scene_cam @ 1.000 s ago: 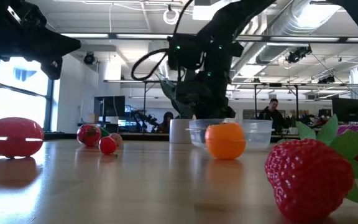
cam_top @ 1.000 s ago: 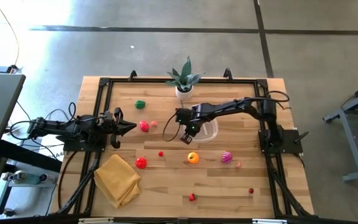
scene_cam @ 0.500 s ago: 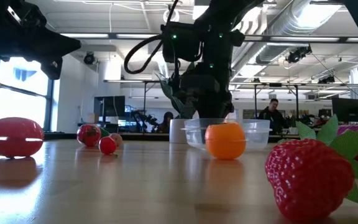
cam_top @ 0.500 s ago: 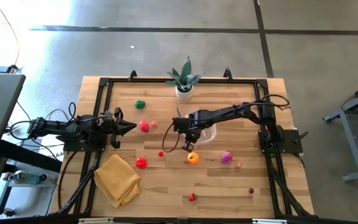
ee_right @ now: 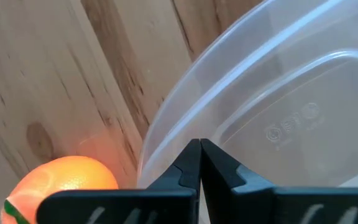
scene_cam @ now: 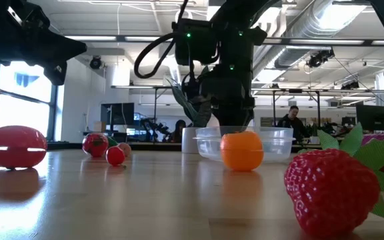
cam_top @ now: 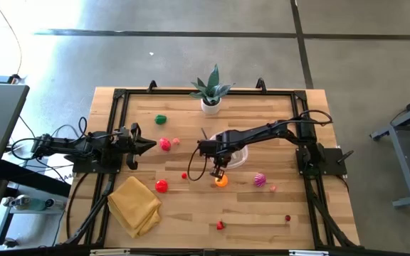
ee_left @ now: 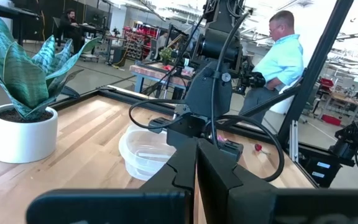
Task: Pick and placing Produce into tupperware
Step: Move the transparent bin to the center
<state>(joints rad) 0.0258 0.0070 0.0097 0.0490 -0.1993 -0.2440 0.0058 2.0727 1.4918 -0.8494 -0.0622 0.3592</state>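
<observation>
Nearest the low camera, a toy strawberry [scene_cam: 332, 190] lies on the counter [scene_cam: 145, 207], with a flattish red piece [scene_cam: 15, 146] off to the side and a small red fruit [scene_cam: 115, 155] farther back. Behind them sits the toy orange [scene_cam: 242, 151], just in front of the clear tupperware tub [scene_cam: 275, 141]. The right pincer [cam_top: 218, 169] hangs over the gap between the two, fingers pressed together and pinching nothing; it seems poised there because the orange is the closest piece to the tub, though it would need to spread before it could take hold. Its wrist camera looks down at the orange [ee_right: 61, 183] beside the tub's wall [ee_right: 241, 106], and the tub appears empty. The left pincer [cam_top: 148, 146] waits at the left side of the counter, also pressed together and empty, pointing toward a red fruit [cam_top: 165, 144]. Farther off stand the potted plant [cam_top: 211, 91], a green piece [cam_top: 161, 119] and, past the orange, a magenta one [cam_top: 260, 179]. The folded yellow cloth [cam_top: 134, 205] lies apart from the produce.
</observation>
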